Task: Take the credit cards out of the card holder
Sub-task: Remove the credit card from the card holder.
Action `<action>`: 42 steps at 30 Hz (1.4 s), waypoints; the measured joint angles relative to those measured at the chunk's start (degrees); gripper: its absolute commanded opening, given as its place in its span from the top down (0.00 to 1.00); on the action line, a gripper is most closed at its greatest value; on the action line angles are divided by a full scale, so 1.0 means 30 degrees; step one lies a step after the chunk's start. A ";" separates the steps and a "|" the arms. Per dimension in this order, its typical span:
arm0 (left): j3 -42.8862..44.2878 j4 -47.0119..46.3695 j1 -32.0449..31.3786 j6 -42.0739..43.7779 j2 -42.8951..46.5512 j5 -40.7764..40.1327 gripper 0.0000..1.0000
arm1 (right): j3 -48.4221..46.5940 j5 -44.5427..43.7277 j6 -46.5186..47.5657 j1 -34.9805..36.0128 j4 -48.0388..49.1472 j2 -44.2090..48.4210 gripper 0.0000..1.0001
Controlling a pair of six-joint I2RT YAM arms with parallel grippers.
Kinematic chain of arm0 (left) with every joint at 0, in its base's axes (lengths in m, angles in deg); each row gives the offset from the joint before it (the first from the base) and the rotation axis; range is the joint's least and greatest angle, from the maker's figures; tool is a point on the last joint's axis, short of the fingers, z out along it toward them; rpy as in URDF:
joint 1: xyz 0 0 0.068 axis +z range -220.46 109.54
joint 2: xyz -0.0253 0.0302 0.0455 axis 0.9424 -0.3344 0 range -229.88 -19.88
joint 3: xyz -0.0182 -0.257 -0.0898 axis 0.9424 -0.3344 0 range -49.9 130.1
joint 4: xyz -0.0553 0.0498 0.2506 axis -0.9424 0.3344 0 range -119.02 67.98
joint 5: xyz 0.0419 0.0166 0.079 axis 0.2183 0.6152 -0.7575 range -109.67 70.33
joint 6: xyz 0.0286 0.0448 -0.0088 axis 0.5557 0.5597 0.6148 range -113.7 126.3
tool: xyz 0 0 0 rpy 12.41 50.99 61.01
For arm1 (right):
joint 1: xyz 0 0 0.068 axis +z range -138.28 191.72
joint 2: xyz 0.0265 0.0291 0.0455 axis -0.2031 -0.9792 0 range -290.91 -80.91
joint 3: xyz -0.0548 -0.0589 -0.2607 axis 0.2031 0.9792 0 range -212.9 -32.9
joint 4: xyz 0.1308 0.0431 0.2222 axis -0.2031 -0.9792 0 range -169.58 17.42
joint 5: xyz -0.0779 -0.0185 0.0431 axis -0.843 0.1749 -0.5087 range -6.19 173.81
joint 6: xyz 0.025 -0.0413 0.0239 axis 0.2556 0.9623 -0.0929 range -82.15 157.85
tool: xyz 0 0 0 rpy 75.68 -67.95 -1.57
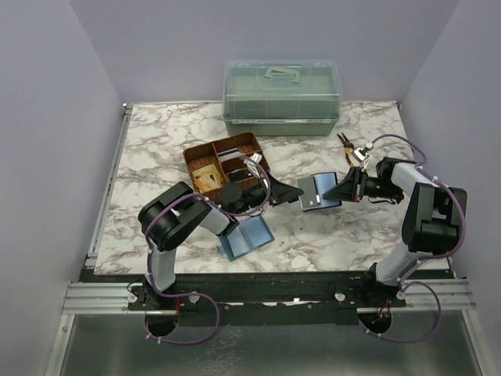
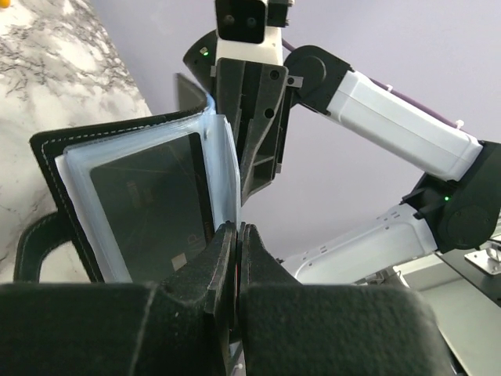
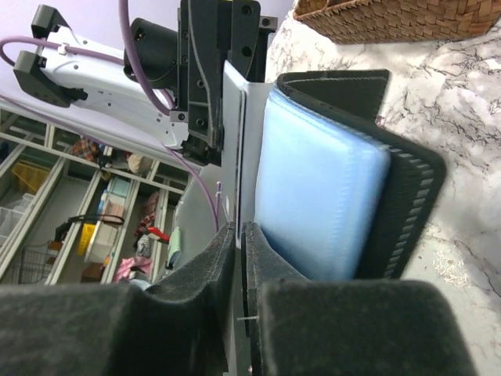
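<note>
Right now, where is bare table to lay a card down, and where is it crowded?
Bare marble: the far-left corner between the wicker tray and the clear box, and the near strip between the blue folder and the right arm. Crowded: mid-table, where the left claw and right claw meet at the card holder.

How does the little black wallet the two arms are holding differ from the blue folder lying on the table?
The card holder has a black cover with pale blue sleeves inside; the blue folder looks light blue. The card holder is open, pinched between the left end effector and the right end effector; the blue folder lies flat on the table, with no end effector on it. Both are small and thin.
</note>
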 measured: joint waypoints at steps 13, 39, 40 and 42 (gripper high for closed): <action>0.2302 0.0015 -0.0889 -0.0022 -0.1348 0.0219 0.97 | -0.0015 -0.0007 0.0313 0.0022 -0.0386 -0.0182 0.63; 0.0379 0.0029 0.0255 0.0357 0.0379 0.0903 0.97 | -0.0335 0.0255 0.1290 0.0262 -0.1239 -0.0291 1.00; 0.0379 0.0029 0.0255 0.0342 0.0379 0.0925 0.97 | -0.0335 0.0255 0.1290 0.0262 -0.1239 -0.0291 1.00; 0.0379 0.0022 0.0255 0.0306 0.0379 0.0991 0.97 | -0.0335 0.0248 0.1290 0.0262 -0.1239 -0.0291 1.00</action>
